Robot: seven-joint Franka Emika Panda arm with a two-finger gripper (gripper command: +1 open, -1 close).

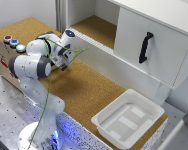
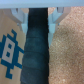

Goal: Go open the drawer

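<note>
My gripper (image 1: pixel 63 59) hovers over the table (image 1: pixel 89 90), fingers (image 2: pixel 21 16) flanking a dark strip (image 2: pixel 37 50); clamped or not, I cannot tell. The drawer (image 1: pixel 159 60) sits well apart, at the exterior view's right; I should meet its handle (image 1: pixel 145 47) squarely and pull straight.

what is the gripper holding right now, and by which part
Cannot be told: the gripper has its pale fingers either side of a blurry dark vertical strip, but no contact is visible.
</note>
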